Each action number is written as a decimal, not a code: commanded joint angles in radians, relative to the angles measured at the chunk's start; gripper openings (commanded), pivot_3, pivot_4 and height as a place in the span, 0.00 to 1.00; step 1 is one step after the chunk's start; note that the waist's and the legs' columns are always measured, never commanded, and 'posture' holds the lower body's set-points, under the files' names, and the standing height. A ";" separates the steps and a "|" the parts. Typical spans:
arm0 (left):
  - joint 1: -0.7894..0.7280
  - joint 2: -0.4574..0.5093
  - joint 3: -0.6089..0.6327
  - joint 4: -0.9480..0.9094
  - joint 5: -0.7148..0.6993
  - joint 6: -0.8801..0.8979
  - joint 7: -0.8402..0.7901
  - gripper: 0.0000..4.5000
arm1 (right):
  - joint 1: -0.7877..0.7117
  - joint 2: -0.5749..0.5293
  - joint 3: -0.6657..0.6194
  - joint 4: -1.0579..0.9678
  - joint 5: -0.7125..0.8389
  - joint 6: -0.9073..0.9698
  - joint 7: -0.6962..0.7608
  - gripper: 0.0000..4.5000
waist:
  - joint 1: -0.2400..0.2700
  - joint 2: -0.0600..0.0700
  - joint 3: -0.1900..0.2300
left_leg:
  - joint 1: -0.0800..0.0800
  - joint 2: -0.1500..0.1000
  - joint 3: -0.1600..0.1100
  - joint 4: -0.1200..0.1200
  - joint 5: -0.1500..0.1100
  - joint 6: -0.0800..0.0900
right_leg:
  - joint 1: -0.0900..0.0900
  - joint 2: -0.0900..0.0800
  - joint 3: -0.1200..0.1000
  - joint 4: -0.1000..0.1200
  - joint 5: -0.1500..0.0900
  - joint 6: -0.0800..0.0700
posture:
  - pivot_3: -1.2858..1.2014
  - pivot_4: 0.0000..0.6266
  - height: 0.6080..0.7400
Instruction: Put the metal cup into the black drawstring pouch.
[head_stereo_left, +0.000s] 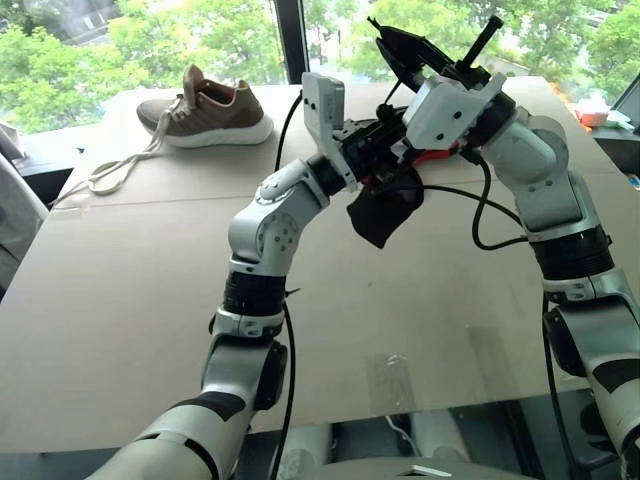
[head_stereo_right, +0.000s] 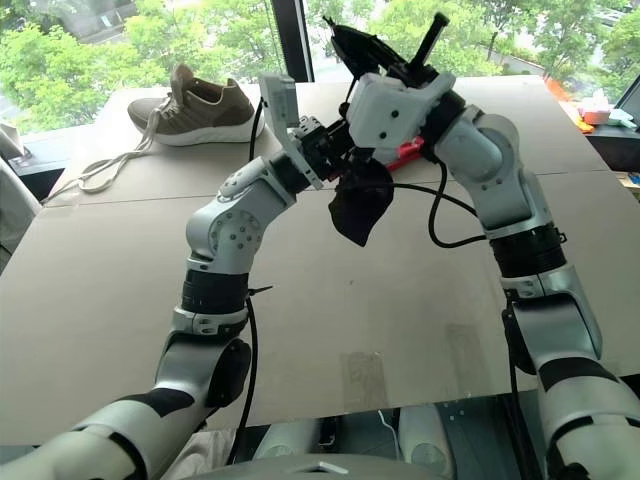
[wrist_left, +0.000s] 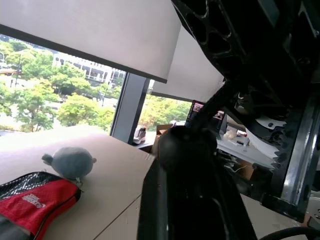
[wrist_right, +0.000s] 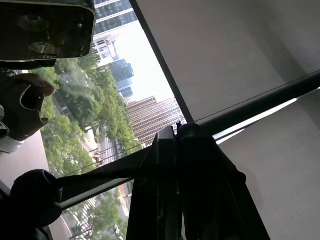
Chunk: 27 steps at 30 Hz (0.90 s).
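The black drawstring pouch (head_stereo_left: 385, 212) hangs in the air above the middle of the table, bunched at its top. My left gripper (head_stereo_left: 383, 160) is shut on that bunched top. My right gripper (head_stereo_left: 398, 48) is raised higher and points up and away. It is shut, with what looks like the pouch's thin black cord (wrist_right: 100, 175) running from its tips towards a dark round toggle (wrist_right: 30, 197). The metal cup is hidden.
A tan sneaker (head_stereo_left: 208, 108) with loose white laces lies at the table's far left. A red-and-dark mesh item (wrist_left: 31, 205) and a small grey plush toy (wrist_left: 70, 162) lie on the table beyond the grippers. A pink object (head_stereo_left: 594, 116) sits at the far right edge.
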 joint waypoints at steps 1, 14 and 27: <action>-0.009 -0.006 0.018 -0.042 -0.018 -0.019 0.001 0.00 | -0.008 -0.001 -0.021 -0.036 0.019 0.000 0.003 0.00 | 0.000 0.000 0.000 | 0.000 0.000 0.000 0.000 0.000 0.000 | 0.000 0.000 0.000 0.000 0.000 0.000 | 0.52 0.24 1.00; 0.017 0.008 0.014 -0.076 -0.034 0.009 0.011 0.45 | -0.012 -0.004 -0.028 -0.023 0.029 0.005 0.011 0.00 | 0.000 0.000 0.000 | 0.000 0.000 0.000 0.000 0.000 0.000 | 0.000 0.000 0.000 0.000 0.000 0.000 | 0.52 0.24 1.00; 0.010 0.001 0.017 -0.077 -0.044 -0.029 -0.011 0.34 | -0.007 0.002 -0.025 -0.029 0.032 0.010 0.009 0.00 | 0.001 0.000 0.000 | 0.000 0.000 0.000 0.000 0.000 0.000 | 0.000 0.000 0.000 0.000 0.000 0.000 | 0.52 0.24 1.00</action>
